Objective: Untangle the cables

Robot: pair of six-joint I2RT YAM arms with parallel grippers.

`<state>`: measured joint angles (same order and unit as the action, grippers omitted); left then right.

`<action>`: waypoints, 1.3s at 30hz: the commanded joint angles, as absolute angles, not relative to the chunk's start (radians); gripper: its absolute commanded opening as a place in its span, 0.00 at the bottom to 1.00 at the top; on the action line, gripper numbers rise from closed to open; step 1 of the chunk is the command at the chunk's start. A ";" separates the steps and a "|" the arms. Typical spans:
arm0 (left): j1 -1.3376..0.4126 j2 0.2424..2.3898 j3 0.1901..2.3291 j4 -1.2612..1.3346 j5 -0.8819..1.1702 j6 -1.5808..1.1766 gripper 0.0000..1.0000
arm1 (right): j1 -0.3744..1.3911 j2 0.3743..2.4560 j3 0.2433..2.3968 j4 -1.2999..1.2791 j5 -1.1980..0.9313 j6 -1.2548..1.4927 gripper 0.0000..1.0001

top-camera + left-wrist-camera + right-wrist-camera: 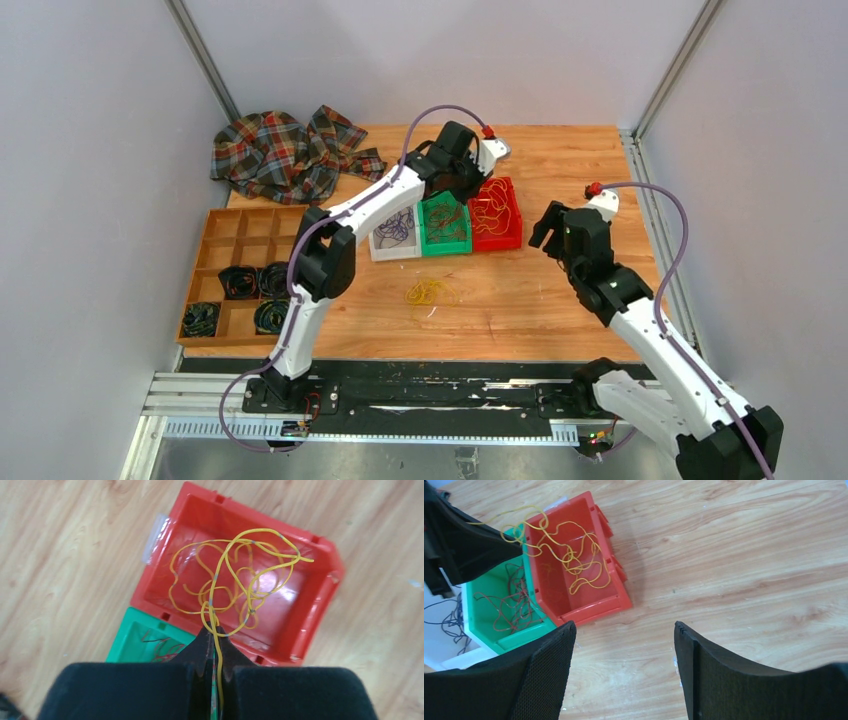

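One tangle of yellow cables (428, 291) is lying loose on the table (560, 300), nearest. Right gripper (624, 629) is hanging wide open, empty. Left gripper (214, 632) is clenching a yellow strand (260, 530) over the red bin (332, 572); green bin (509, 639) is holding red-brown cables (509, 605), white bin (395, 252) purple ones (397, 226).

White bin (444, 652) cut by the left edge (right wrist view), green bin (135, 636) half hidden behind left gripper (214, 632)

Red bin (325, 580): no text to read.
Green bin (122, 640): no text to read.
Wooden tray (226, 226): no label or number to read.
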<state>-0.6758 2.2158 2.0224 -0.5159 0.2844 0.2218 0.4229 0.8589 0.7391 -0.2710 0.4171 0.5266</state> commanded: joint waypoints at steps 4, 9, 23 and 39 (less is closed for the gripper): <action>-0.719 2.220 1.976 -0.420 0.091 0.377 0.01 | 0.383 0.942 0.786 -0.179 0.305 0.529 0.71; -0.731 2.253 2.013 -0.419 0.091 0.372 0.01 | 0.329 1.002 0.797 -0.128 0.185 0.573 0.69; -0.732 2.239 2.078 -0.590 0.185 0.406 0.54 | 0.242 0.991 0.785 -0.127 0.103 0.576 0.68; -0.727 2.213 2.220 -0.771 0.217 0.448 0.59 | 0.237 0.952 0.753 -0.122 0.022 0.599 0.64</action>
